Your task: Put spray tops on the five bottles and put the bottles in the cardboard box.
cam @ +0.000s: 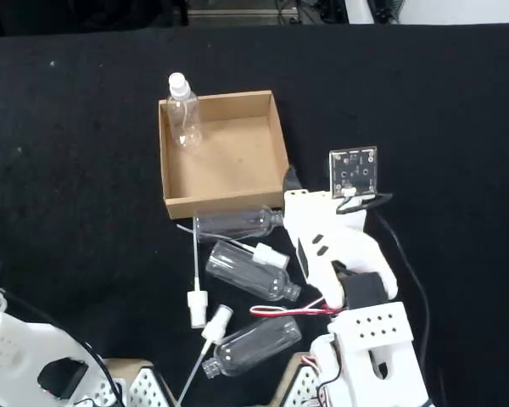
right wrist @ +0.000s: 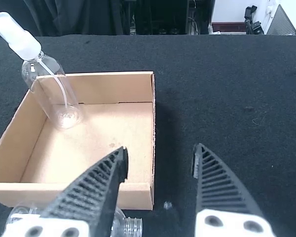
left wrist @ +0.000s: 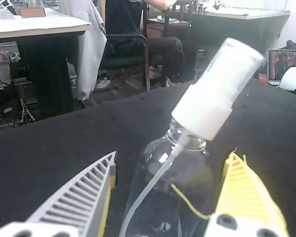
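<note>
The released right hand (right wrist: 160, 147) hangs at the near right corner of the box (cam: 237, 161), open table (cam: 424, 102) beyond, over a bottle (cam: 237, 225) lying along the near wall, neck toward it; a capped bottle (cam: 184, 114) stands in the far left corner; the left hand (left wrist: 172, 155) gapes around the nearest bottle (cam: 254, 343).

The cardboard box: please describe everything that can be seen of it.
The box is brown cardboard, square, shallow, open on top, flat on the black table. One clear capped bottle stands in its far left corner. An uncapped bottle lies along its near wall outside; the right end effector hovers by its near right corner.
</note>
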Controlling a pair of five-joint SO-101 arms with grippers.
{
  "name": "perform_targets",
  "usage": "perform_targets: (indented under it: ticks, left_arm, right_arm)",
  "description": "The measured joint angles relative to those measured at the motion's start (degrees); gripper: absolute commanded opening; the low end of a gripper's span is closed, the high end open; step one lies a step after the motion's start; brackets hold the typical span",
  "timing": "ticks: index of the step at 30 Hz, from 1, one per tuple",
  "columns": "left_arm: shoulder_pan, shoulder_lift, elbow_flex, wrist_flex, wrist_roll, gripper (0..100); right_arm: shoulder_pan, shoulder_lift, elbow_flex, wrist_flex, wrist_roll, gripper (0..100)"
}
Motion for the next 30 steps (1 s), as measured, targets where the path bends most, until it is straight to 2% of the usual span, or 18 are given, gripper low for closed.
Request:
perform_targets:
  ticks: [7, 12, 14, 27, 30]
  left_arm:
    - [-0.1, 0.0, 0.0, 0.0, 0.0, 30]
    - [0.3, 0.0, 0.0, 0.0, 0.0, 15]
    - [1.1, 0.0, 0.0, 0.0, 0.0, 13]
    - [5.1, -1.1, 0.7, 0.7, 1.1, 29]
    - [5.4, -5.9, 1.5, 7.1, 1.2, 34]
  right_arm:
    - [0.0, 0.0, 0.0, 0.0, 0.0, 19.8]
    - [0.0, 0.0, 0.0, 0.0, 0.0, 19.8]
    - [0.0, 0.0, 0.0, 0.0, 0.0, 19.8]
    - [0.0, 0.0, 0.0, 0.0, 0.0, 19.8]
    - [0.0, 0.0, 0.0, 0.0, 0.0, 19.8]
